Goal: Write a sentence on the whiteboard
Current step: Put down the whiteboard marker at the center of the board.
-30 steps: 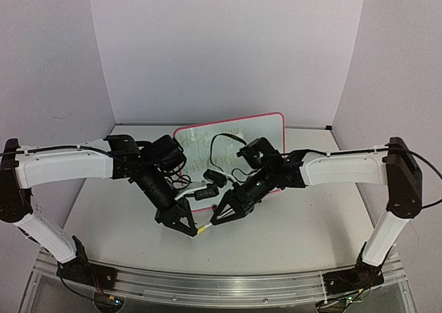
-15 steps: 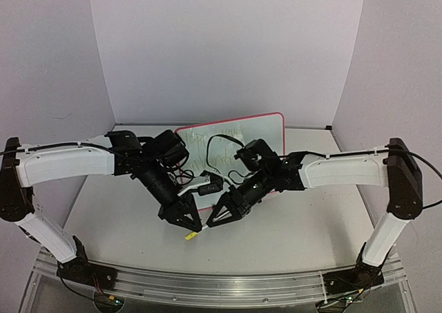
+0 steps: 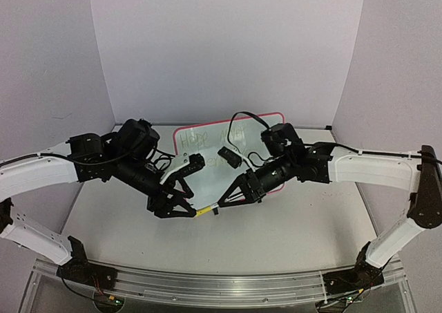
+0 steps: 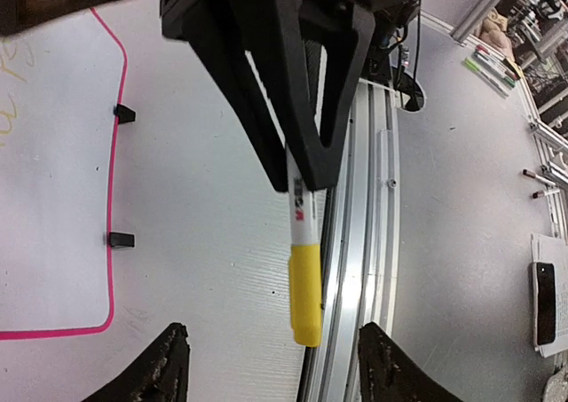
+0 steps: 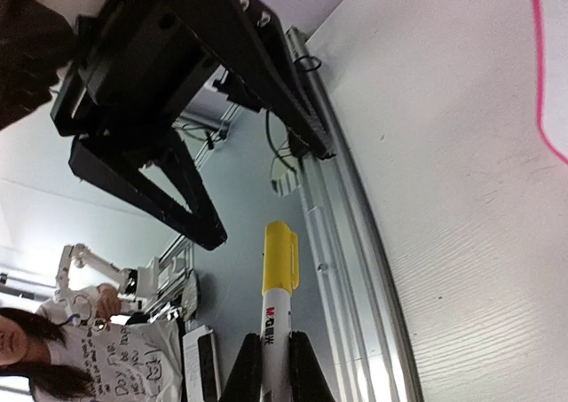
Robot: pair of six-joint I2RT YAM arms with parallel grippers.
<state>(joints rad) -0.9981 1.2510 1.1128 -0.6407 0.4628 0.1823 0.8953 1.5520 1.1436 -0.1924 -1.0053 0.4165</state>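
The whiteboard [image 3: 207, 135] sits at the back of the bench, with the faint sentence [image 3: 197, 139] on it. My right claw [image 3: 219, 206] grips the yellow-capped marker [image 4: 302, 242]. My left claw [image 4: 275, 366] stands open, its fingers either side of the cap.

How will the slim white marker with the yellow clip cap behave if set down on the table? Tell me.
The slim white marker looks like rigid plastic, so probably stiff and light. Its round barrel would likely roll on the white table, though the clip on its yellow cap may stop it. The smooth barrel might slip within the right gripper.
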